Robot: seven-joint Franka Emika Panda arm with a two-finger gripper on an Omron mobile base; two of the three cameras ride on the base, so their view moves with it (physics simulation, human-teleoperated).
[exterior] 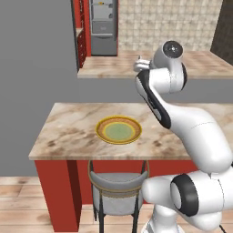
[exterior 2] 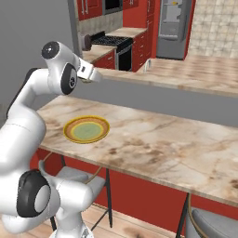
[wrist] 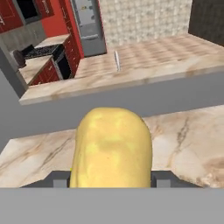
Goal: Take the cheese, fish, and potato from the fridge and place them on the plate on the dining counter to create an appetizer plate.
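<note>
As held, rounded pale yellow potato (wrist: 113,146) sits clamped in the tool (wrist: 111,178), above beige marbled counter (exterior: 68,132); early release risks missing the empty golden-rimmed, green-centred plate (exterior: 119,130).

beyond me a second beige marbled stone counter (exterior: 182,68) runs across the room, with a slim pale faucet (wrist: 117,61) standing on it. behind it i see a wall of small beige tiles (exterior: 168,22). a plain grey wall (exterior: 32,68) fills my left. red cabinets (exterior 2: 139,44) flank a black stove (exterior 2: 111,41). under me lies a light wooden plank floor (exterior: 18,205), with a grey-seated stool (exterior: 118,191) on dark legs.
</note>
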